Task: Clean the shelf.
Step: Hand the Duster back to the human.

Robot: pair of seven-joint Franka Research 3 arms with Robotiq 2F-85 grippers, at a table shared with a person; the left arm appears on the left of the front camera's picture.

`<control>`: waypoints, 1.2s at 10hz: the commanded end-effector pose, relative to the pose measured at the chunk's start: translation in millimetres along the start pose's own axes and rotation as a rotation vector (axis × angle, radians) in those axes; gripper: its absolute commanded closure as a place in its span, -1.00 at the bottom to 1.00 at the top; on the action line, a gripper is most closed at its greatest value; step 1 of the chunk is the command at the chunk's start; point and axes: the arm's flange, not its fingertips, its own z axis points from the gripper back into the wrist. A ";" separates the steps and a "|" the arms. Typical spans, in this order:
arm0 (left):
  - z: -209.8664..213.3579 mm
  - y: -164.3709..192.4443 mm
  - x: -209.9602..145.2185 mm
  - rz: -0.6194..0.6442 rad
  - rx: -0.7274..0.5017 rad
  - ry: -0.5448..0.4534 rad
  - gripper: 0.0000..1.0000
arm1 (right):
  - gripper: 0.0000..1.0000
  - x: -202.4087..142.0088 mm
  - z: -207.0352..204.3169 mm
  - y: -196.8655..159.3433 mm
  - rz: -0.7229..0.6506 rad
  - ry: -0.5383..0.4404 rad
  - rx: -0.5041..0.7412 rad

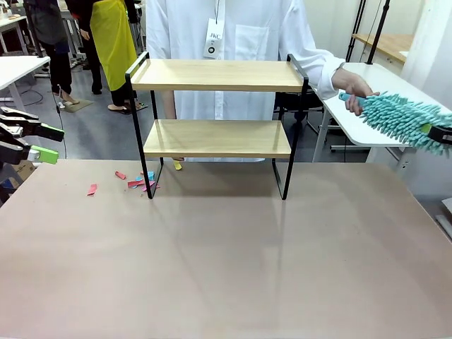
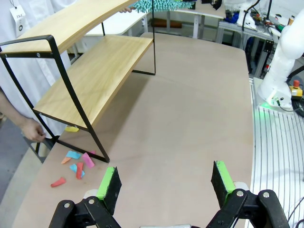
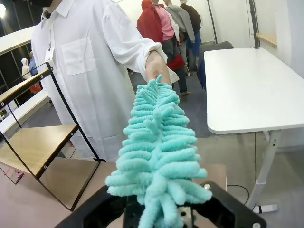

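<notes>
One two-tier shelf of light wood and black metal stands on the beige worktop, the left hand is wide open, the right hand grips one fluffy teal duster.

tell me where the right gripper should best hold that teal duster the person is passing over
Best at the end nearest the robot, where the right gripper meets the duster. The person's hand holds the far handle end, and between them is soft chenille fluff that would squash. In the right wrist view the fluff hides the fingers, but the gripper has hold of the duster. Come in along its length, from the robot's side.
</notes>
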 end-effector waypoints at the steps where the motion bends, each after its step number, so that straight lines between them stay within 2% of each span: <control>1: -0.9 1.4 1.5 -0.003 -0.001 -0.031 -1.00 | 0.66 1.3 -0.3 0.1 0.006 0.003 -0.001; 2: -0.9 1.4 1.5 -0.003 -0.001 -0.031 -1.00 | 0.66 1.3 -0.3 0.1 0.006 0.003 -0.001; 3: -0.9 1.4 1.5 -0.003 -0.001 -0.031 -1.00 | -0.47 0.0 0.0 0.0 0.000 0.000 0.000; 4: -0.9 1.4 1.5 -0.003 -0.001 -0.031 -1.00 | -0.48 1.0 1.7 1.4 0.005 0.010 0.009; 5: -0.9 1.4 1.5 -0.003 -0.001 -0.031 -1.00 | -1.00 2.8 3.4 2.2 0.009 0.017 0.014; 6: -0.9 1.4 1.5 -0.003 -0.001 -0.031 -1.00 | -0.58 7.3 3.6 3.6 0.004 0.020 0.028; 7: -0.9 1.4 1.5 -0.003 -0.001 -0.031 -1.00 | -1.00 10.3 6.8 4.8 0.006 0.015 0.036; 10: -0.9 1.4 1.5 -0.003 -0.001 -0.031 -1.00 | -1.00 43.5 19.7 5.2 -0.012 -0.044 0.064; 12: -0.9 1.4 1.5 -0.003 -0.001 -0.031 -1.00 | -1.00 80.9 32.8 2.9 -0.072 -0.120 0.086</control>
